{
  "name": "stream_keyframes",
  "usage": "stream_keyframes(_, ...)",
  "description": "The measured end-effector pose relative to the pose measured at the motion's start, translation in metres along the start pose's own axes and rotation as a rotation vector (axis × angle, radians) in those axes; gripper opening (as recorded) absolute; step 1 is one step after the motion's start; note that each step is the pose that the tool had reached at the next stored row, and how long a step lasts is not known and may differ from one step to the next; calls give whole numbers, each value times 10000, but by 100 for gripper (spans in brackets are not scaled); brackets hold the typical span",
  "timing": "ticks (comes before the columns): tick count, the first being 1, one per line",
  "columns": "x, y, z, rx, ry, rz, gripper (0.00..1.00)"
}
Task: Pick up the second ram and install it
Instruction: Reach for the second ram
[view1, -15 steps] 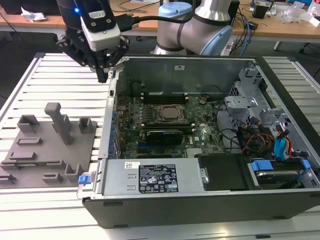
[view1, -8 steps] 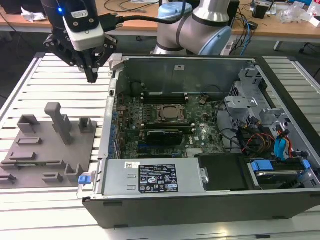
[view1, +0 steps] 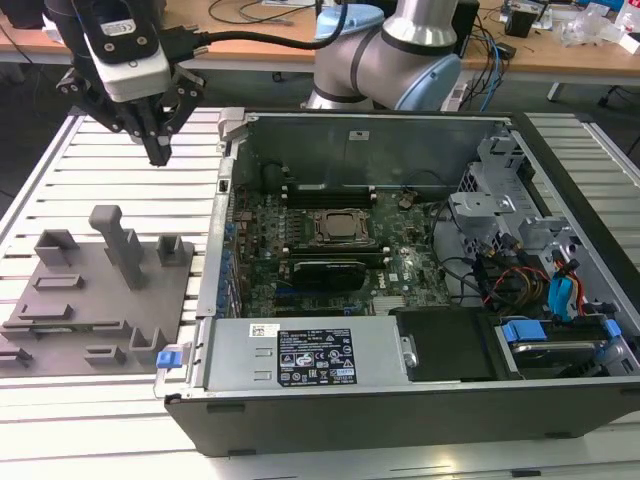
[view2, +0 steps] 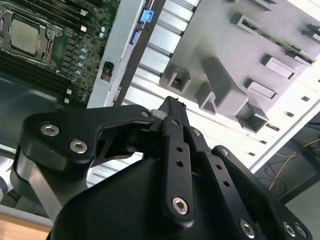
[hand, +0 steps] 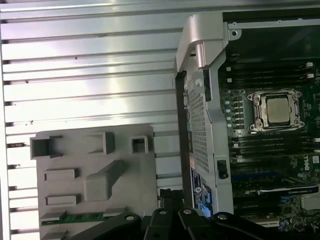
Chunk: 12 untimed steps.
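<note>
The second ram (hand: 75, 217) is a thin green stick lying in a slot of the grey fixture plate (hand: 95, 170), at the plate's edge nearest the camera in the first wrist view. My gripper (view1: 158, 152) hangs above the slatted table, beyond the fixture plate (view1: 95, 290) and at the exterior view's left of the open computer case (view1: 400, 400). Its black fingers (view2: 172, 107) meet at the tips with nothing between them. The gripper (hand: 169, 200) is well above the ram and apart from it.
The motherboard (view1: 330, 240) lies inside the case with its processor socket (view1: 340, 228) between black memory slot strips (view1: 330, 192). The case's metal side wall (view1: 215, 250) stands between fixture and board. Upright grey blocks (view1: 120, 245) rise from the fixture. Cables and drive bays (view1: 540, 280) crowd the exterior view's right.
</note>
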<state>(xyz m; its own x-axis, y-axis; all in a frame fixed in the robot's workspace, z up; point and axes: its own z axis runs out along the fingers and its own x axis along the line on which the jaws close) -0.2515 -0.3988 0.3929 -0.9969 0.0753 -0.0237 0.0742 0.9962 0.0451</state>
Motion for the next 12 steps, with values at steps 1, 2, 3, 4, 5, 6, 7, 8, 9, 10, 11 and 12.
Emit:
stream_keyframes(1,33,-2,0,0,-1,1,11)
stream_keyframes(2,53,-4,0,-1,-1,0,11)
stream_keyframes(3,69,-5,0,-1,-1,0,11)
stream_keyframes(4,88,-7,-1,0,0,0,11)
stream_keyframes(5,102,-8,-1,-1,0,0,11)
stream_keyframes(6,134,-10,-1,0,0,-1,11)
stream_keyframes(7,176,-13,-2,0,0,-1,11)
stream_keyframes(8,208,-16,-2,-1,0,-1,11)
stream_keyframes(9,228,-17,-3,0,0,0,11)
stream_keyframes(10,243,-18,-3,0,0,0,11)
stream_keyframes(11,291,-22,-4,0,-1,0,11)
stream_keyframes(12,341,-26,-4,-1,-1,-1,11)
